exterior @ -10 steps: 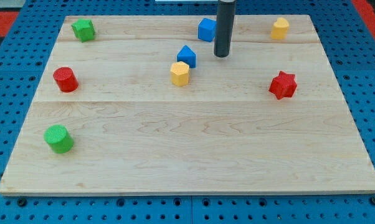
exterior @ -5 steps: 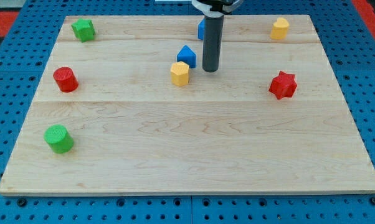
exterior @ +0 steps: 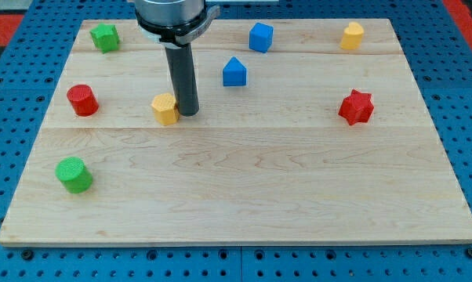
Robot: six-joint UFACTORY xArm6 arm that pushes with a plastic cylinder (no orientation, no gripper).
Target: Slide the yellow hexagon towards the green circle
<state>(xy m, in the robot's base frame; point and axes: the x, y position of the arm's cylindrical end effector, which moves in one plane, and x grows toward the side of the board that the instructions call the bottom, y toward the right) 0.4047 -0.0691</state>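
Observation:
The yellow hexagon (exterior: 165,108) lies on the wooden board (exterior: 244,188), left of centre. My tip (exterior: 188,113) stands right against its right side, touching it. The green circle (exterior: 74,174) sits near the board's lower left, well down and to the left of the hexagon. The rod rises from the tip to the arm's mount at the view's top.
A red circle (exterior: 82,100) lies left of the hexagon. A green star (exterior: 105,37) is at the top left. A blue house-shaped block (exterior: 234,71) and a blue cube (exterior: 260,37) lie at top centre. Another yellow block (exterior: 351,35) is top right, a red star (exterior: 356,106) at right.
My tip swept from the top centre down and to the left. It pushed the yellow hexagon left and slightly down, away from the blue house-shaped block.

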